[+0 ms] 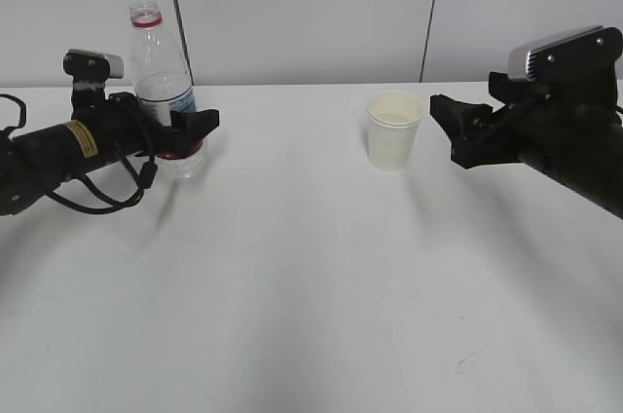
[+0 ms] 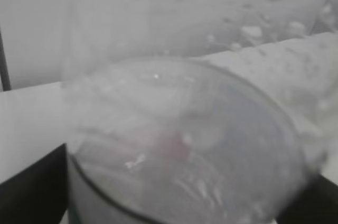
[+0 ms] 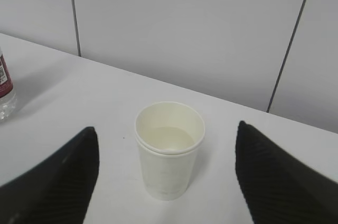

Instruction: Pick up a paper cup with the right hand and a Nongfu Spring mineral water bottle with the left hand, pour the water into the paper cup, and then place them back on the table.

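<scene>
Left hand [image 1: 190, 132] jaws flank the bottle [image 1: 161, 67], grip state indeterminate. Right hand [image 1: 450, 131] spread wide beside the cup [image 1: 393, 130].

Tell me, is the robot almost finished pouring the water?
Nearly. The paper cup stands on the table with water inside, free in front of the open right gripper. The bottle stands upright too, the left gripper around its base. Only backing away remains.

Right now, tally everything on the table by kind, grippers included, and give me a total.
Paper cup: 1
Water bottle: 1
Grippers: 2, the left gripper around the bottle's base and the right gripper beside the cup
Total: 4
</scene>
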